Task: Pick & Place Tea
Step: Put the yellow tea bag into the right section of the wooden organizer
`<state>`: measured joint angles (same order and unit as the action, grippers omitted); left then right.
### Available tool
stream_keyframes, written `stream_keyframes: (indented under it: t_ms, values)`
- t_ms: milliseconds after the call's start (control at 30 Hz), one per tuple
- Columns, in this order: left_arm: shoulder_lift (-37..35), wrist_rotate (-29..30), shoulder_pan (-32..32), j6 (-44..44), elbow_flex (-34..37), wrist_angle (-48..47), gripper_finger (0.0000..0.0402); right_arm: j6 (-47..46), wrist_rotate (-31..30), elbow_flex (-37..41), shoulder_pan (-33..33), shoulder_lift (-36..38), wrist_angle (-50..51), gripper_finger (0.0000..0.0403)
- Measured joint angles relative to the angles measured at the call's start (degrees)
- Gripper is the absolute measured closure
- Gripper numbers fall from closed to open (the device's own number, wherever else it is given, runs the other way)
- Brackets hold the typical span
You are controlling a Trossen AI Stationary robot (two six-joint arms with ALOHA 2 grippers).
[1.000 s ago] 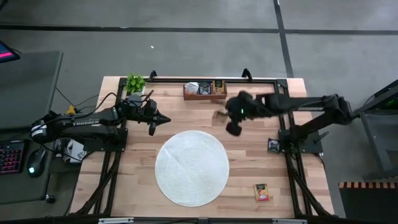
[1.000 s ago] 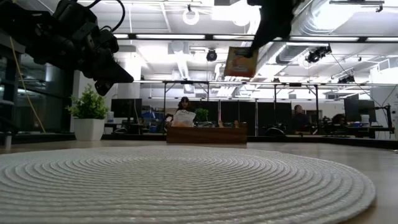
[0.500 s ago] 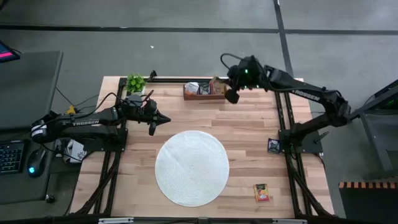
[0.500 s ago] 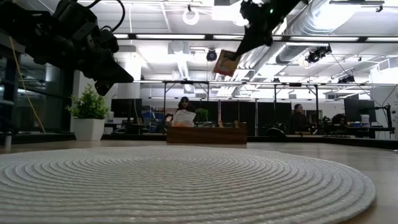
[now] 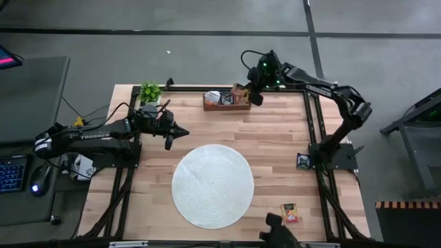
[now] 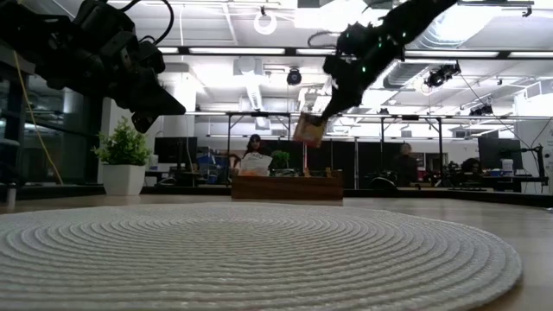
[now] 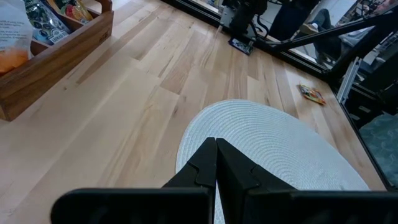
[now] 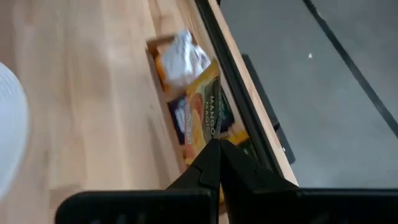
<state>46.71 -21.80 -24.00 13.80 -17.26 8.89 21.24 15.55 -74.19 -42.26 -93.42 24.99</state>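
while the right gripper (image 5: 247, 94) hangs over the right end of the wooden tray (image 5: 225, 105) at the table's far edge, its fingers are clenched on an orange tea sachet (image 6: 308, 129), so this looks like the placing step. next it likely needs to lower and let go inside a compartment. the left gripper (image 7: 216, 163) waits pinched together, empty, left of the round mat (image 5: 213, 184). two sachets (image 5: 289, 213) lie on the pale wooden table (image 5: 275, 145) at right; an office lies beyond.
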Motion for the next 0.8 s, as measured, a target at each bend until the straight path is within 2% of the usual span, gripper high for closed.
stream_keyframes:
  t_ms: [300, 800]
  values:
    - [0.01, 0.0, 0.0, 0.0, 0.0, 0.02, 0.0401, 7.59, 2.9, 0.0, -3.87, -4.8, 0.0, 0.0403]
    - [-0.01, 0.0, 0.0, 0.0, 0.0, 0.0, 0.0401, 16.8, 2.06, 0.0, -4.0, -8.3, 0.22, 0.0403]
